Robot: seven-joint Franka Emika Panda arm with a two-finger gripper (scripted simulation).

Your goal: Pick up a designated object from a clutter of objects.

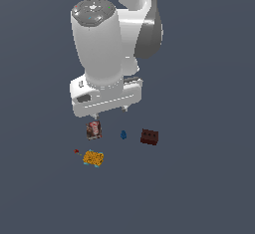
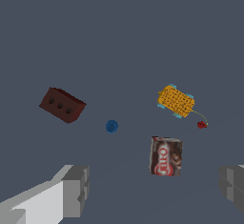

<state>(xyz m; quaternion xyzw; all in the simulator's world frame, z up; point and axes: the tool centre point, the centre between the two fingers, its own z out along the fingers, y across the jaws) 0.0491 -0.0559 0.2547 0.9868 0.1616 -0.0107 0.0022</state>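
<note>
A brown-red printed box, small blue drop and dark red-brown brick lie near the orange-yellow speckled, teal-edged block; the empty, spread hand hovers above the box.

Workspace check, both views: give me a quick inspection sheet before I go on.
Surface: plain dark grey floor, flat.
Job's thing: printed box lying free.
Clutter: orange-teal block with a small red marker beside it, blue drop piece, dark red brick, all apart from one another.
Gripper: gripper open, empty, above the items.
Cables: thin yellow cord from the orange-teal block to the small red marker.
Surroundings: nothing seen.
</note>
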